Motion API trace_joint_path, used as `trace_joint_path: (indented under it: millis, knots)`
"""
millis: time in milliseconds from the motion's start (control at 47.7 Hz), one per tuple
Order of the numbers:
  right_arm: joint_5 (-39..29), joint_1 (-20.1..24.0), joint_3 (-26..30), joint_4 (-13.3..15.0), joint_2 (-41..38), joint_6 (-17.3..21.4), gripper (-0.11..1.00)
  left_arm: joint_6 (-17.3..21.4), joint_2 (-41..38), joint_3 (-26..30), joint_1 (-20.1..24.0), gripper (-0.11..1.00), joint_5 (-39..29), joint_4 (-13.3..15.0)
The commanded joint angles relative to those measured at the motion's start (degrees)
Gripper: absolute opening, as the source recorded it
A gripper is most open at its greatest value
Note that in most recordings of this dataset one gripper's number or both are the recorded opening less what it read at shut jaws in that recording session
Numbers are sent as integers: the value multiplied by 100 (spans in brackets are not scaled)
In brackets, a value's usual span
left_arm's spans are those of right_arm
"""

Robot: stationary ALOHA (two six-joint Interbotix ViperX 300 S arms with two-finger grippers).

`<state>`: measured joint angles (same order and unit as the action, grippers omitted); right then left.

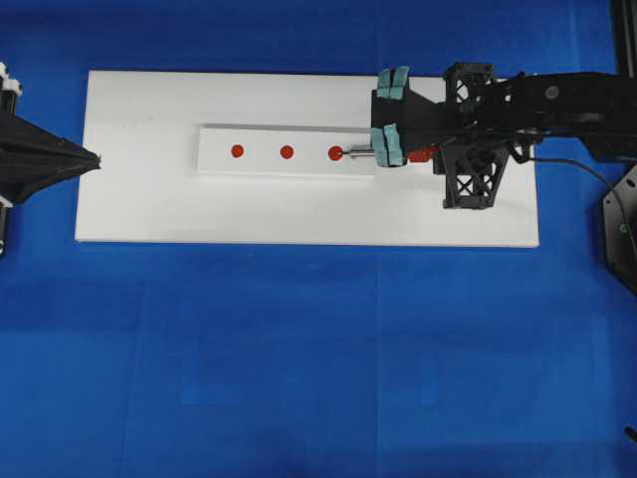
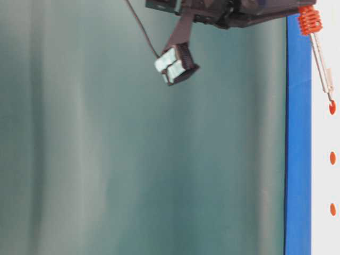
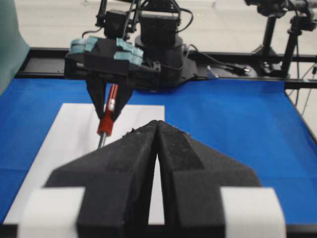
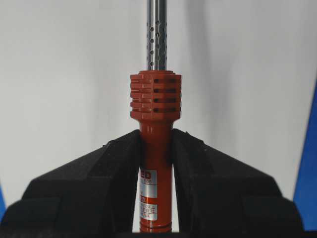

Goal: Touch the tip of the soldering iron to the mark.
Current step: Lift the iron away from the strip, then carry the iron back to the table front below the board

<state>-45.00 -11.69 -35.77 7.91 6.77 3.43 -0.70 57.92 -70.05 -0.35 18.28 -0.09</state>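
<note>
My right gripper is shut on the orange-red handle of the soldering iron, just behind its ribbed collar. The silver shaft points left, and its tip rests at the right edge of the mark, the rightmost and slightly largest red dot on the white strip. The table-level view shows the soldering iron slanting down, with its point at the edge of the mark. In the right wrist view the tip is out of frame. My left gripper is shut and empty at the board's left edge.
The strip lies on a white board set on a blue cloth. Two smaller red dots sit left of the mark. The right arm's black cable trails off to the right.
</note>
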Motion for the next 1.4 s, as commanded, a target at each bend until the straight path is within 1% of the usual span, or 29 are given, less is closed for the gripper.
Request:
trace_joint_path:
  millis: [0,126,315,629,713,839,944,1048,1090,1216,1258,1384]
  knots:
    - [-185,0,264,26,378,0,6,0,-18,62,-9,0,62,-9]
    - [-536,0,475,62,729,0,6,0,-18,70,-18,0,62,-9]
    - [-1011,0,712,132,1055,0,6,0,-18,62,-9,0,53,-9]
    - [-1072,26,747,105,1116,35,6,9,-18,70,-18,0,79,-9]
    - [-1090,105,747,105,1116,193,6,9,-18,70,-18,0,79,-9]
    - [-1107,334,712,105,1134,589,6,0,-18,70,-9,0,88,-9]
    - [-1099,729,668,105,1151,940,6,0,-18,70,-9,0,97,-9]
    - [-1072,1204,650,123,1160,1362,6,-9,-18,70,-18,0,105,-9]
    - [-1072,1450,650,141,1151,1608,6,-9,-18,70,-18,0,105,-9]
    - [-1055,2048,650,193,1116,2180,6,-18,-18,70,-35,0,123,-9]
    - [-1046,2303,650,264,1107,2426,6,-9,-18,70,-53,0,132,-9]
    - [-1037,2883,686,483,1046,3094,6,-9,-18,70,-79,0,158,-9]
